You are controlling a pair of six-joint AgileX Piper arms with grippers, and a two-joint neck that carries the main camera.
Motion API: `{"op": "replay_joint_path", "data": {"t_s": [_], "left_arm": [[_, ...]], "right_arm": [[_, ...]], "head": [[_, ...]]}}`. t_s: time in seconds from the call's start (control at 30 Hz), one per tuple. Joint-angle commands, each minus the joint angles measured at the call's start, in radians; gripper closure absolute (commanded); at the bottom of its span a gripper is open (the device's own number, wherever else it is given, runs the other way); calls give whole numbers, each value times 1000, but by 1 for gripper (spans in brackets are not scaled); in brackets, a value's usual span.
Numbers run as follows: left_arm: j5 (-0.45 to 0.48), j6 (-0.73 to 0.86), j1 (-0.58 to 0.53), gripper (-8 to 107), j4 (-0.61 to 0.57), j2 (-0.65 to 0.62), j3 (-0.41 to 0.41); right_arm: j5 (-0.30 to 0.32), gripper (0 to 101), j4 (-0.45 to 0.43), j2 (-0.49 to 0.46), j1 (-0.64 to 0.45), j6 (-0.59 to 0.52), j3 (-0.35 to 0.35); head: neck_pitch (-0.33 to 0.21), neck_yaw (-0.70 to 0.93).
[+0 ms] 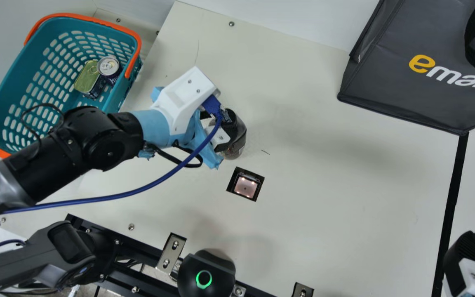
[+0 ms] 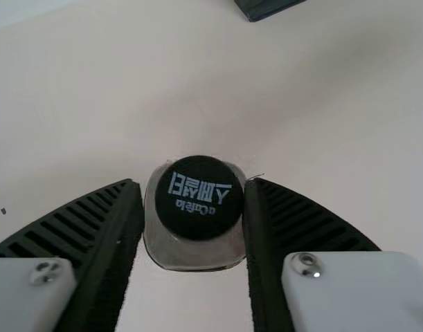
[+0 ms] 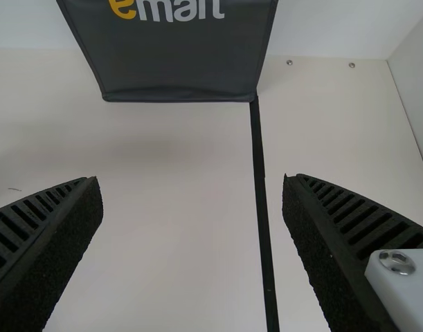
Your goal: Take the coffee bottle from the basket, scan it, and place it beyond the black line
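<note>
In the main view my left gripper (image 1: 223,128) is opening around the dark coffee bottle (image 1: 237,144), beside the scanner window (image 1: 245,185) set in the table. The left wrist view has the bottle's black cap (image 2: 199,197) between the two fingers of my left gripper (image 2: 194,207), both against its sides. My right gripper (image 1: 466,258) is at the lower right of the main view, by the black line (image 1: 452,198). In the right wrist view my right gripper (image 3: 192,207) stands open, its fingers wide apart, with the black line (image 3: 259,159) running between them.
The teal basket (image 1: 27,74) with orange handles stands at the upper left, holding a can (image 1: 109,66) and a green-lidded tin (image 1: 87,77). A dark grey bag (image 1: 390,70) is at the upper right, its corner at the line's end. A black dome device (image 1: 206,272) sits at the near edge.
</note>
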Motion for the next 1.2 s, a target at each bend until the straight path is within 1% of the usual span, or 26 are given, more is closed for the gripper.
{"op": "replay_joint_path", "data": {"t_s": [0.0,0.13,0.47,0.87,1.17], "left_arm": [[4,0,-2,22,1,-2,-3],[12,-3,-2,9,1,-5,-11],[37,-22,4,9,11,-27,-38],[60,-62,44,9,49,-53,-67],[40,-68,102,9,59,-77,-75]], "right_arm": [[0,10,0,0,0,0,0],[0,10,0,0,0,0,0],[0,10,0,0,0,0,0],[0,10,0,0,0,0,0],[0,10,0,0,0,0,0]], "head": [[-27,2],[-27,2],[-27,2],[-27,2],[-27,2]]}}
